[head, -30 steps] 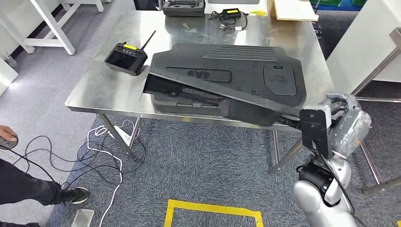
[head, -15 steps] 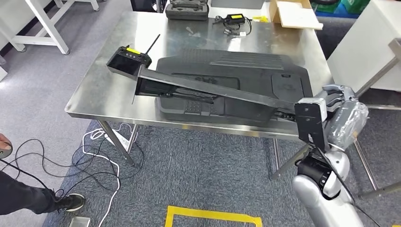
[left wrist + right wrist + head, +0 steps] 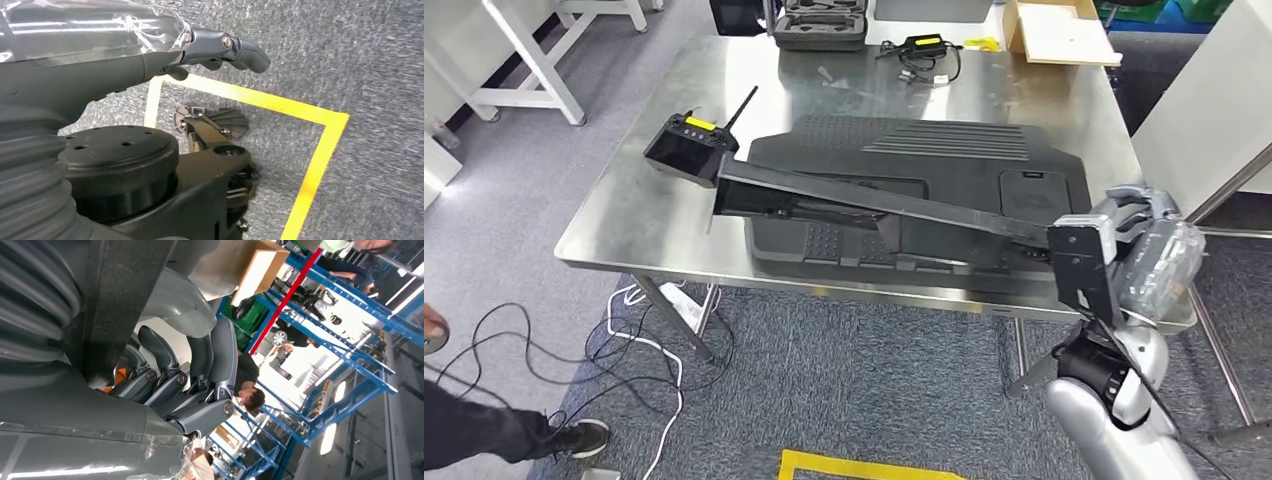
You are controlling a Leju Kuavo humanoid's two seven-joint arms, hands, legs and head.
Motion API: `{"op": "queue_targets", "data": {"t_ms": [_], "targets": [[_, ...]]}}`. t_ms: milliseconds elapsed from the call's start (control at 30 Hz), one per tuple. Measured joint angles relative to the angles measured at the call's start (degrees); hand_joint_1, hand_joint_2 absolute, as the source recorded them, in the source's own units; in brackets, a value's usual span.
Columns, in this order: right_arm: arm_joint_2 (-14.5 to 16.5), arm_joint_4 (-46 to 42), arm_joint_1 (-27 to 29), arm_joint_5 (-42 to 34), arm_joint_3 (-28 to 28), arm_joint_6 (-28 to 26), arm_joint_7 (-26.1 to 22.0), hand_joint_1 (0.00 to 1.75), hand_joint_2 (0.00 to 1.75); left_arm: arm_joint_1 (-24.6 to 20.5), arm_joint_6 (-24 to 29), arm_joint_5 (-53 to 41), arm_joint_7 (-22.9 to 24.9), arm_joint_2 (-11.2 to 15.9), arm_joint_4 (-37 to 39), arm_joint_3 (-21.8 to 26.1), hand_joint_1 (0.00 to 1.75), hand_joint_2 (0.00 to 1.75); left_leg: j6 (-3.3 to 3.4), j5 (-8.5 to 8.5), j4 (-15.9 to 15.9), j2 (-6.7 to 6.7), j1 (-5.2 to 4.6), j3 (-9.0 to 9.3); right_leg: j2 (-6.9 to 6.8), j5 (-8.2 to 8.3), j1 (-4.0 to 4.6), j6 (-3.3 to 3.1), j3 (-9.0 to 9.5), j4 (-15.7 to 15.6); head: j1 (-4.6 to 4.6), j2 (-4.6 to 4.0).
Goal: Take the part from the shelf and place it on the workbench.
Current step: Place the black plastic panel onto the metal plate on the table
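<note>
My right hand (image 3: 1136, 232) grips the right end of a long black panel, the part (image 3: 874, 202), which I see almost edge-on in the head view. The part slants across the steel workbench (image 3: 639, 215), and its far end lies close to a black remote controller (image 3: 689, 148). Under it a second black moulded panel (image 3: 944, 150) lies flat on the bench. In the right wrist view the fingers (image 3: 200, 365) curl round the part's dark edge (image 3: 125, 290). My left hand (image 3: 220, 47) hangs over the carpet and holds nothing.
At the bench's far edge stand a black case (image 3: 819, 22), a charger with cables (image 3: 924, 48) and a cardboard box (image 3: 1059, 30). Loose cables (image 3: 624, 330) and a person's shoe (image 3: 574, 437) lie on the floor at left. Yellow tape (image 3: 874, 465) marks the carpet.
The part has tilted a little, still nearly edge-on, uncovering more of the panel beneath, and its far end has swung toward the controller. The camera has shifted slightly.
</note>
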Motion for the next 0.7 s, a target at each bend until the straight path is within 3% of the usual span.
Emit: {"op": "queue_targets", "data": {"t_ms": [67, 100, 133, 200, 233, 267, 367, 700], "targets": [[0.0, 0.01, 0.04, -0.17, 0.12, 0.0, -0.13, 1.75, 1.75, 0.14, 0.04, -0.01, 0.0, 0.02, 0.0, 0.0, 0.0, 1.75, -0.14, -2.02, 7.26, 0.02, 0.02, -4.6, -0.1, -0.63, 0.09, -0.34, 0.66, 0.01, -0.54, 0.0], [0.0, 0.02, 0.06, -0.28, 0.19, 0.0, -0.18, 1.75, 1.75, 0.21, 0.09, 0.0, 0.0, 0.03, 0.0, 0.0, 0.0, 1.75, -0.09, -1.64, 8.84, 0.02, 0.02, -6.09, -0.08, -0.97, 0.14, -0.35, 1.07, 0.01, -0.68, 0.0], [0.0, 0.02, 0.06, -0.4, 0.25, 0.0, -0.23, 1.75, 1.75, 0.25, 0.17, 0.01, 0.0, 0.04, 0.0, 0.0, 0.0, 1.75, 0.06, -0.04, 8.2, 0.02, -0.01, -6.56, -0.04, -1.32, 0.17, -0.3, 1.58, 0.02, -0.81, 0.0], [0.0, 0.02, 0.04, -0.61, 0.32, 0.0, -0.32, 1.75, 1.75, 0.26, 0.52, 0.04, 0.0, 0.1, 0.0, 0.0, 0.0, 1.75, 0.69, 5.29, 1.68, 0.0, -0.15, -5.0, 0.04, -2.18, 0.19, -0.08, 2.78, -0.01, -1.1, 0.0], [0.0, 0.04, -0.02, -0.72, 0.34, 0.0, -0.38, 1.75, 1.75, 0.27, 0.78, 0.06, 0.01, 0.15, 0.0, 0.0, 0.0, 1.75, 1.03, 7.34, -1.7, -0.01, -0.32, -3.93, 0.11, -2.61, 0.29, 0.11, 3.26, 0.04, -1.22, 0.0], [0.0, 0.08, -0.11, -0.85, 0.38, 0.0, -0.44, 1.75, 1.75, 0.26, 1.1, 0.07, 0.01, 0.2, 0.0, 0.0, 0.0, 1.75, 1.35, 8.34, -4.26, -0.02, -0.48, -3.07, 0.17, -2.93, 0.35, 0.32, 3.5, 0.04, -1.32, 0.0], [-0.02, 0.26, -0.41, -1.18, 0.48, 0.0, -0.62, 1.75, 1.75, 0.21, 2.14, 0.09, 0.02, 0.25, -0.01, 0.02, 0.0, 1.75, 1.37, 8.06, -6.37, -0.08, -0.62, -2.32, 0.23, -3.37, 0.43, 0.53, 3.56, 0.04, -1.35, 0.0], [-0.41, 0.64, -2.54, -2.48, 0.89, 0.0, 0.05, 1.75, 1.75, -0.14, 3.5, -0.68, 0.42, 0.34, -0.02, 0.07, 0.0, 1.75, 1.88, 7.6, -6.45, -0.14, -0.68, -2.18, 0.16, -3.4, 0.41, 0.8, 4.22, -1.09, -0.73, 0.0]]}}
